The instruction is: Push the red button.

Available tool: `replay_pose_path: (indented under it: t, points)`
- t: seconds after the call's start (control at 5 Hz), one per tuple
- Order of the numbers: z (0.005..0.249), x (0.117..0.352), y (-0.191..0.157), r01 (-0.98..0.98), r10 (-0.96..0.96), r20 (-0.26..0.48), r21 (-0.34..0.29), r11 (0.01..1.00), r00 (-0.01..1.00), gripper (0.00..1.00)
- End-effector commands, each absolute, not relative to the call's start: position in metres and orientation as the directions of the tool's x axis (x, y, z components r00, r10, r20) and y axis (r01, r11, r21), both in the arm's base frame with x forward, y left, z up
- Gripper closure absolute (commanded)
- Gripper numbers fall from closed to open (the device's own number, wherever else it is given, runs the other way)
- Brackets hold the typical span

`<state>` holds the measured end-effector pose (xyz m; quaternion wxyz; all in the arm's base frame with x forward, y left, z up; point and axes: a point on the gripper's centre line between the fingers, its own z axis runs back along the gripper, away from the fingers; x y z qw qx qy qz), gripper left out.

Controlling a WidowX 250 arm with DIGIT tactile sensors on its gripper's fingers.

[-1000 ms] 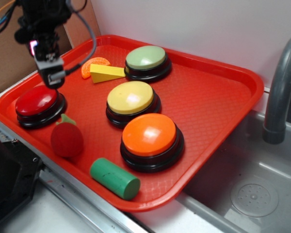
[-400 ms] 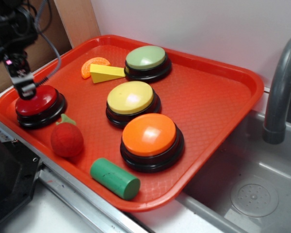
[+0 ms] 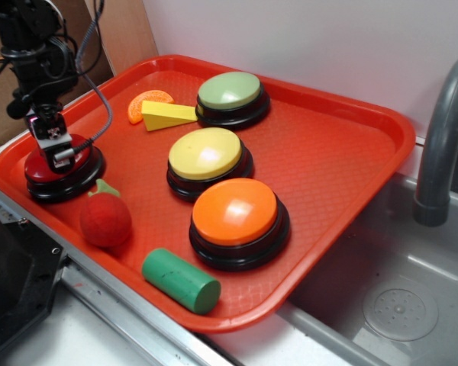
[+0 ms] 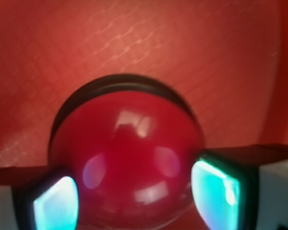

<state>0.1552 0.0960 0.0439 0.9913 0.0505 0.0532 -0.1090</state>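
The red button (image 3: pixel 55 164) sits at the near-left corner of the red tray (image 3: pixel 351 152), just behind the fuzzy strawberry toy (image 3: pixel 105 218) and well apart from the orange button (image 3: pixel 237 213), the yellow button (image 3: pixel 206 154) and the green button (image 3: pixel 230 91). The claw (image 3: pixel 59 151) is right on top of its dome. In the wrist view the dome (image 4: pixel 127 160) fills the space between the two fingertips (image 4: pixel 55 203), so the claw is open, straddling the cap without clamping it.

The cap looks like hard, glossy plastic: stiff, slick and rounded, on a broad black base that should stay put on the textured tray. It needs no grasp. A straight downward press near the crown seems best, since contact on the sloping side would likely slide off. The cap probably gives only a short travel before it stops, so moderate force should do.

A second ago the claw hung above the button's right edge; then it swung to the left rim of the cap. Now it has come back toward the centre and lower, and appears to rest on the dome. Nothing else on the tray has moved.
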Motion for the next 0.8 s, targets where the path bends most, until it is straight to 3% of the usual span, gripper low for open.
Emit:
replay_pose_path:
  t: [0.0, 0.4, 0.6]
  points:
    - [0.053, 0.157, 0.105, 0.161, -0.151, -0.101, 0.101, 0.982, 0.983, 0.00]
    - [0.119, 0.140, 0.105, 0.029, -0.029, -0.007, 0.141, 0.990, 1.000, 0.00]
    - [0.132, 0.133, 0.110, -0.014, 0.009, 0.051, 0.097, 0.995, 0.999, 0.00]
